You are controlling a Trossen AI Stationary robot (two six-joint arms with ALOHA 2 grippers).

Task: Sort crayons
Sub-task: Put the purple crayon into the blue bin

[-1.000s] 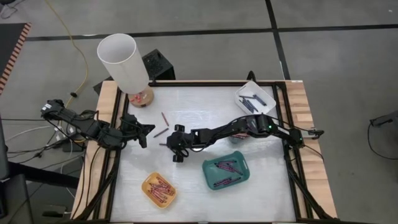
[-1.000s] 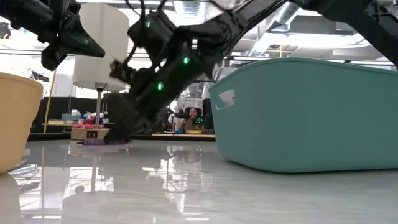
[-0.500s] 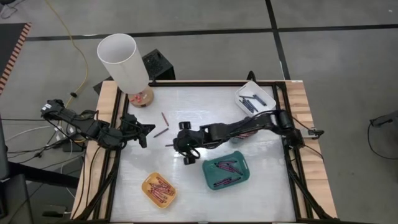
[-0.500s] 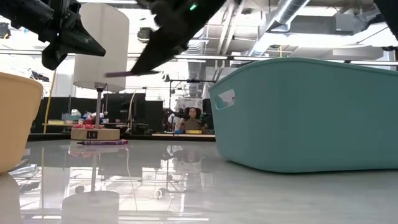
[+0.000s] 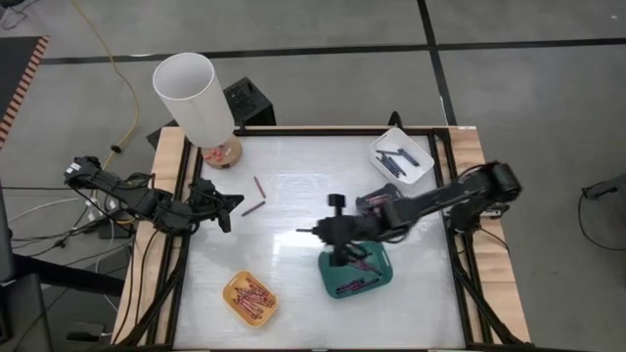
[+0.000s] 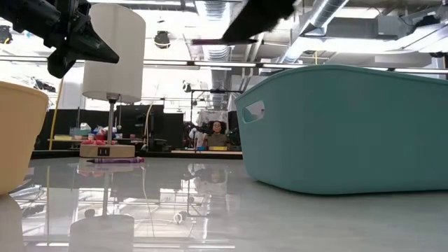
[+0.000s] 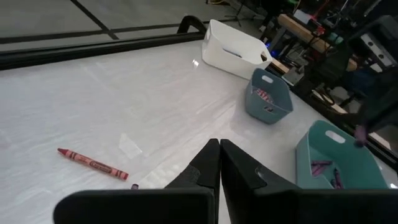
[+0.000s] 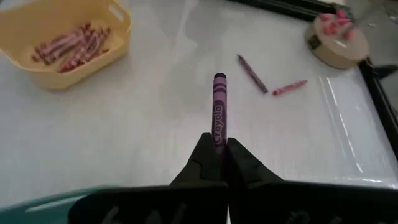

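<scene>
Left arm: parked at the table's left edge. The left gripper (image 5: 233, 203) hangs above the surface with its fingers pressed together and nothing between them.

Just beside that gripper's tip, two loose crayons lie on the white table (image 5: 293, 284): a purple crayon (image 5: 254, 207) and, near it toward the far edge, a red crayon (image 5: 258, 185). The two do not touch.

Near the front edge, left of centre, the yellow tray (image 5: 250, 297) holds a pile of red crayons (image 8: 71, 45).

Centre: the right arm reaches across from the right side. The right gripper (image 5: 315, 231) is raised off the table, just left of the teal tray (image 5: 355, 271), with its fingers clamped on the held purple crayon (image 8: 218, 113), which sticks straight out past the fingertips.

The teal tray contains several purple crayons (image 7: 322, 166).

Far right corner: the white tray (image 5: 402, 155) holds dark blue-grey crayons (image 5: 395, 159).
</scene>
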